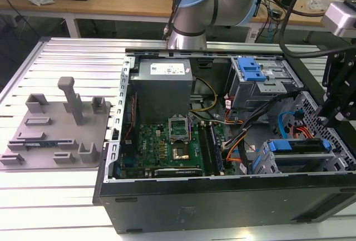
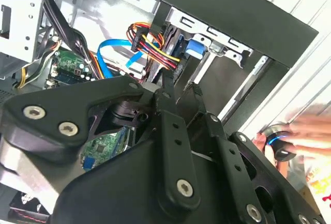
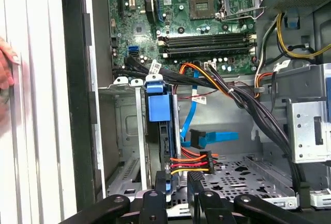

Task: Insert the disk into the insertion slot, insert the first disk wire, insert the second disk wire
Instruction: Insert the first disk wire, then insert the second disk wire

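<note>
Slatted table; claw angled down over disk in slot.

Open computer case, green motherboard, grey power supply (grey fixture plate alongside).

The computer case is lying open on the table, and the fixture plate is lying beside it on the exterior view's left. Inside the case, the power supply is sitting behind the motherboard. The disk is sitting in the insertion slot at the near corner on the exterior view's right. The end effector is hanging just above it. The taller bay is standing behind the slot.
</note>
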`<state>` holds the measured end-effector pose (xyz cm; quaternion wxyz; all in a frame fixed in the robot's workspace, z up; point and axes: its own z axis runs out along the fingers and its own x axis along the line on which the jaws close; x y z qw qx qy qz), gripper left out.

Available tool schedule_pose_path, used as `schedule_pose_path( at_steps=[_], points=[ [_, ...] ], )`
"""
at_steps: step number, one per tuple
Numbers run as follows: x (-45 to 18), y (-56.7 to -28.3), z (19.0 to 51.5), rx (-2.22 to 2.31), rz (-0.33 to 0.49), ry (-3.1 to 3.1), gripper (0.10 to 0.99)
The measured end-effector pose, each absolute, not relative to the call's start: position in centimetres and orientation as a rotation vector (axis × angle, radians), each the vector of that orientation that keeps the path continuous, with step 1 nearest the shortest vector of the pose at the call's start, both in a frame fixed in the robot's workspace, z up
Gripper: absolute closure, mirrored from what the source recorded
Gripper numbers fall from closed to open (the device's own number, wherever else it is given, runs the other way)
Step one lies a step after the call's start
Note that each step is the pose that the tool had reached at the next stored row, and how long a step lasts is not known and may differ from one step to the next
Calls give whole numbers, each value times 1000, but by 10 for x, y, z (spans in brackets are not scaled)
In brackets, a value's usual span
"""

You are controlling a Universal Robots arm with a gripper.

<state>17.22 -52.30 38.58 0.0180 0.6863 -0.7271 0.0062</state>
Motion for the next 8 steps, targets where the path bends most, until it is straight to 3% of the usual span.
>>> schedule_pose_path(
  at_steps=[8],
  points=[
    [172, -522, 386, 2132, 19, -2258, 784]
  ],
)
